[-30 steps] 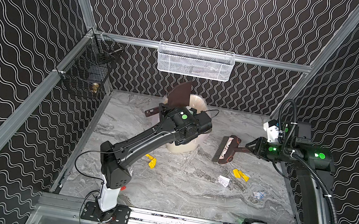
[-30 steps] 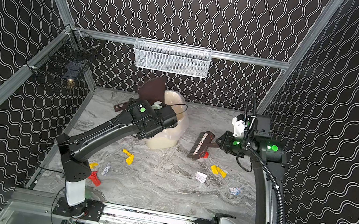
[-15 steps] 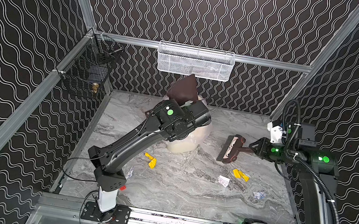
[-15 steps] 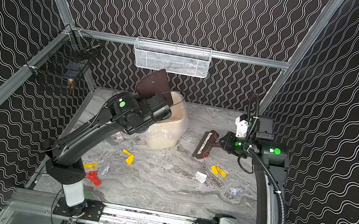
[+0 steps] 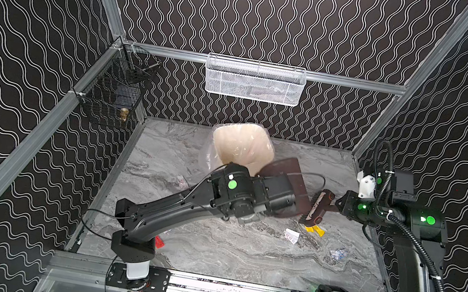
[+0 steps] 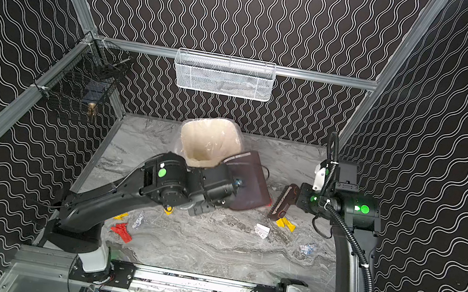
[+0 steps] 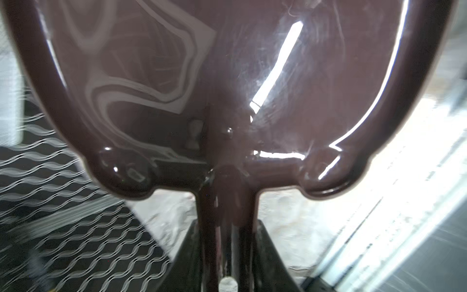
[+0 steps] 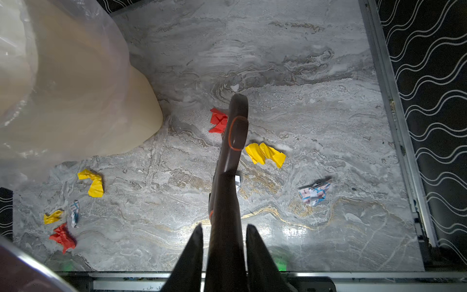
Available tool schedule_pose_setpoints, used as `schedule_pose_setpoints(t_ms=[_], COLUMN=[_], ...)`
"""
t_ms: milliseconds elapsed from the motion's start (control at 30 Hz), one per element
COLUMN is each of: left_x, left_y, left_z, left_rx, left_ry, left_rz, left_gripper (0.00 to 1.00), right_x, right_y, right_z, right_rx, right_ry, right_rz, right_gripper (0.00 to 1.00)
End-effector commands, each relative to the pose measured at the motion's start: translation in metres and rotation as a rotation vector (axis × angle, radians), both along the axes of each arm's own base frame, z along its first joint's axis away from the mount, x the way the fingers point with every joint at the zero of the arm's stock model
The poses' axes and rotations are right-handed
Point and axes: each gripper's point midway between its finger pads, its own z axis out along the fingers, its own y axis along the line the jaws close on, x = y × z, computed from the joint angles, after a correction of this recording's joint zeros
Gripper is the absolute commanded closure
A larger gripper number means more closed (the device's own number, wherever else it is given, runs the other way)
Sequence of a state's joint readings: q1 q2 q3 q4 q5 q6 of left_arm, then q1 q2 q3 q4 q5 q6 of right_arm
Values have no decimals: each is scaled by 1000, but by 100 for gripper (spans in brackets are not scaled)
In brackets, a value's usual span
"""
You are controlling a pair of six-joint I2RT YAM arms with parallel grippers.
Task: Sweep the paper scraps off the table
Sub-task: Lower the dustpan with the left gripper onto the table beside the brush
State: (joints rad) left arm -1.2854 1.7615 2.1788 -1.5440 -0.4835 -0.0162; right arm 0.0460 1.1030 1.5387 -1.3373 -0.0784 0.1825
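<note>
I hold a dark brown dustpan [image 6: 252,185] by its handle in the left gripper [image 7: 227,225], fingers clamped on it. The pan looks blurred and sits beside the lined cream bin [image 6: 207,145], seemingly lifted off the table [image 8: 303,75]. The right gripper [image 8: 223,227] is closed around the handle of a small brush [image 8: 235,131]; I cannot tell whether its bristles touch the marble. The paper scraps [image 8: 265,153] all lie loose on the table: red and yellow by the brush head, a white-and-blue one nearer the right edge, and a cluster at the near left. I judge the sweep is only being set up. Next, the pan's lip must sit flat near the scraps and the bristles must come down behind them.
</note>
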Motion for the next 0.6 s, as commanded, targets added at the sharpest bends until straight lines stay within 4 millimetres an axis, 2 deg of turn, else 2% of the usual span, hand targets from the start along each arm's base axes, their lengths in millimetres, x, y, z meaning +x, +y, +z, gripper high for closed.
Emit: schedule_pose_setpoints(t_ms=[0,100,200,367,567], left_x=[-34,-46,-50,-52,-56], left_y=[-18,-10,-1,-2,0], left_z=[-24,-53,-77,-114,-161], left_rx=[-88,-48,-8,28,98], left_ry=[165,221,248,278,318], left_rz=[-20,-21,-2,27,33], left_gripper=[100,100,100,100,100], right_x=[-3,-15,-31,-43,-48], right_y=[1,7,7,6,5], right_z=[-7,-25,-38,-58,-66], right_rx=[-13,-42,-94,-112,-163], right_ry=[42,136,192,238,268], right_rz=[-3,8,8,4,18], right_gripper=[100,100,100,100,100])
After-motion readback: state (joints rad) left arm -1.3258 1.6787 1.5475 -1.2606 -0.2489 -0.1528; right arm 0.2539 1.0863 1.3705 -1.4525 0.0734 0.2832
